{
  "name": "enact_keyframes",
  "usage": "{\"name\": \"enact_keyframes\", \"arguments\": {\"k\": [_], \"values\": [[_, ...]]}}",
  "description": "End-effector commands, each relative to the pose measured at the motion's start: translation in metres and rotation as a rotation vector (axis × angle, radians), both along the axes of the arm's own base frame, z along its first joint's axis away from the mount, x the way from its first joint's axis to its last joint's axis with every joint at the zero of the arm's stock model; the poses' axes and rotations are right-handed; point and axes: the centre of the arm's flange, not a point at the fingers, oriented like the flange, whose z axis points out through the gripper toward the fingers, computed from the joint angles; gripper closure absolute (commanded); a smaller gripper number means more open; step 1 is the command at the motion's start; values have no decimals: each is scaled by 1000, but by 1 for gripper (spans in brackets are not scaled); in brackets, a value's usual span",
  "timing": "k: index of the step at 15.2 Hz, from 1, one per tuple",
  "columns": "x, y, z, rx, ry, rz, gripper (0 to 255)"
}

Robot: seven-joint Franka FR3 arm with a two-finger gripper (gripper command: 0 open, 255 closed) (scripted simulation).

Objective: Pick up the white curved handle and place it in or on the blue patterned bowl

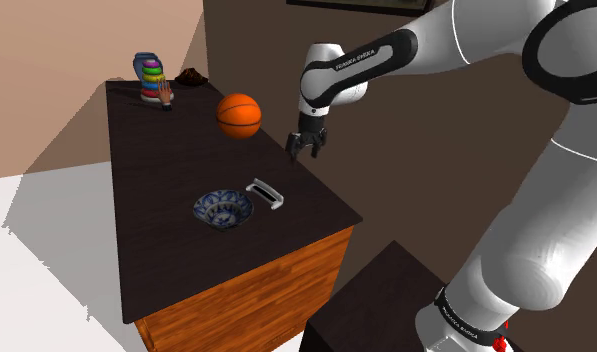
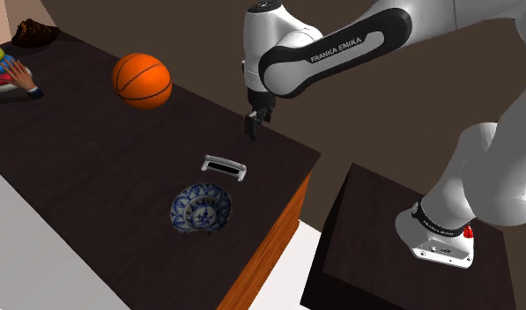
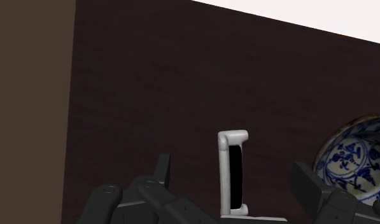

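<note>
The white arm is reaching out over the dark surface point(image 1: 166, 230), and its black gripper point(image 1: 308, 146) is hovering above the part of the surface nearest the stand. It is pointing down with its two fingers point(image 3: 161, 170) standing apart and clasping nothing. The white curved handle point(image 2: 225, 165) is lying flat on the surface, lower than the gripper and a little toward the bowl, and neither finger is touching it. In the wrist view it is showing between the spread fingers. The blue patterned bowl point(image 2: 200, 210) is sitting upright just beside the handle, with a narrow gap between them, on the side away from the gripper. An orange basketball point(image 1: 239, 116) is resting farther along the surface, well apart from both. At the far end a stack of coloured rings point(image 1: 149, 75) is standing with a small hand-shaped figure point(image 1: 165, 97) beside it and a dark brown lump point(image 1: 193, 76) near the corner. The stand's dark box point(image 2: 375, 229) is sitting beside the surface's wood-coloured side.
</note>
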Motion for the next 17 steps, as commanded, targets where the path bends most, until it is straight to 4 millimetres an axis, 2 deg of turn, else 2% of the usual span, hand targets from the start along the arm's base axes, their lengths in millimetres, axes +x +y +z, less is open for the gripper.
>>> {"name": "enact_keyframes", "arguments": {"k": [1,14,17], "values": [[19,4,-21,5,7,12,0],[136,39,-148,36,50,87,0],[140,42,-164,37,52,90,0]]}}
